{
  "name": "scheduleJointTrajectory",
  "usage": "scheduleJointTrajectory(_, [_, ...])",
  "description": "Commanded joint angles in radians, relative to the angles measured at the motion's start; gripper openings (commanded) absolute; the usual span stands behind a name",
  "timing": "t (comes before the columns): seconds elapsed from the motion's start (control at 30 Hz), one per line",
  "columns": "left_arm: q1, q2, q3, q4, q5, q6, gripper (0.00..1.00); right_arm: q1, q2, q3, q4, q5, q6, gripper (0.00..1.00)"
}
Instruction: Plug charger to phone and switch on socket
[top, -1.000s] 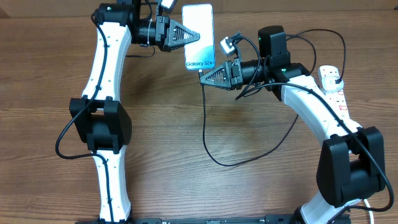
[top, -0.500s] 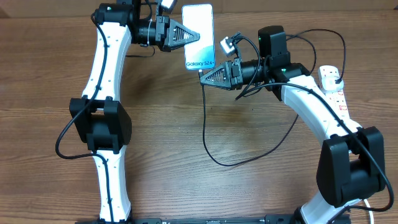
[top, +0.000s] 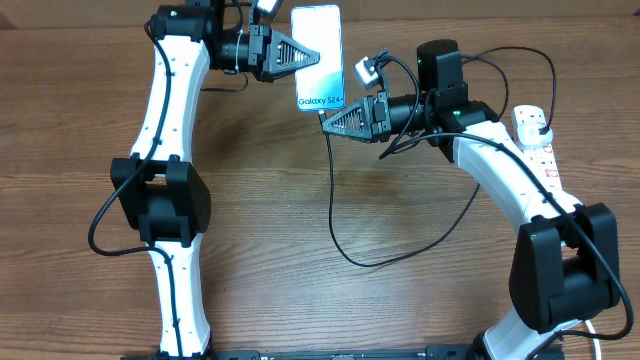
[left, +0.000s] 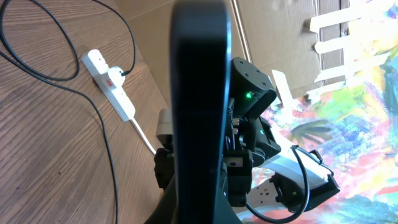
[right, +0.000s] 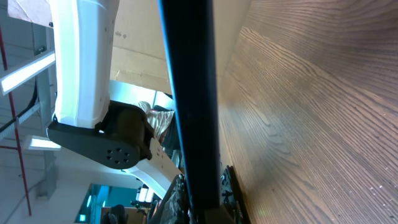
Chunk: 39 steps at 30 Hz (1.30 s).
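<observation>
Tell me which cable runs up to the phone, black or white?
The thin black charger, looping up to the phone; the thick white cord leaves the socket.

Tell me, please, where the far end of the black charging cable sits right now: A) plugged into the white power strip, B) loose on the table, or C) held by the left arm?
A: the overhead view shows a white plug seated in the white power strip, at the far end of the cable.

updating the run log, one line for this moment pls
left claw: shut on phone | right claw: shut on charger at phone's lower edge | socket: untouched
</observation>
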<state>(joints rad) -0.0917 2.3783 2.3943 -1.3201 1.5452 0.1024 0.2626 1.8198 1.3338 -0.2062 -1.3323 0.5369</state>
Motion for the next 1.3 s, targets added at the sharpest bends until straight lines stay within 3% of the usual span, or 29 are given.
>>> scheduleJointTrajectory(0.0, [-0.013, -0.044, 0.012, -0.007, 0.037, -0.035, 0.04, -0.017, -0.012, 0.01, 0.022, 0.022, 0.017, 0.04])
scheduleJointTrajectory(0.27, [-0.013, -0.044, 0.012, -0.007, 0.036, -0.142, 0.04, -0.016, -0.012, 0.01, 0.027, 0.056, 0.043, 0.04])
scheduleJointTrajectory(0.43, [-0.013, -0.044, 0.012, -0.007, 0.036, -0.152, 0.04, -0.015, -0.012, 0.01, 0.038, 0.056, 0.046, 0.04])
scheduleJointTrajectory(0.67, [-0.013, -0.044, 0.012, -0.004, 0.037, -0.15, 0.04, -0.015, -0.012, 0.01, 0.158, 0.076, 0.175, 0.04])
scheduleJointTrajectory(1.27, [-0.013, -0.044, 0.012, 0.012, 0.037, -0.223, 0.04, 0.05, -0.012, 0.01, 0.157, 0.215, 0.174, 0.04])
